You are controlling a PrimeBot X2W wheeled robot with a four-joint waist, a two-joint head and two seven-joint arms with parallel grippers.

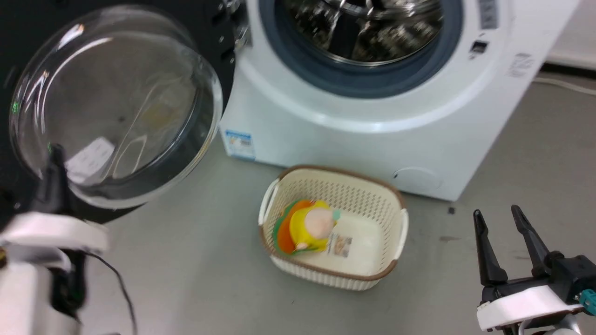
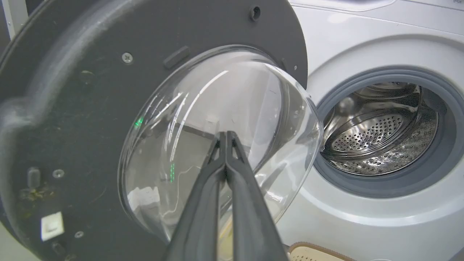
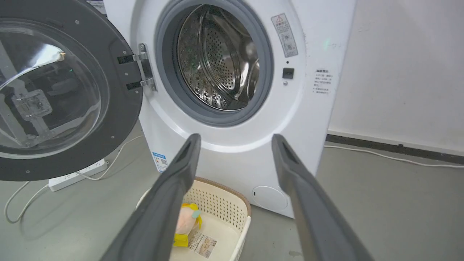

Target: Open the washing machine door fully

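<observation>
1 washing machine point(image 1: 349, 139), 1 washing machine door point(image 1: 116, 107) swung open; 1 basket point(image 1: 354, 195) holding 1 plush toy point(image 1: 312, 228); left tool point(image 2: 226, 135) fingers together, right tool point(image 1: 497, 212) apart, empty

The grey floor point(image 1: 195, 279) carries the white washing machine point(image 1: 354, 139) at upper centre. A cream basket point(image 1: 321, 278) stands just before it, centre frame. Right wrist view: white power strip point(image 3: 78, 175) at left, white cable point(image 3: 380, 155) along the wall base at right.
</observation>
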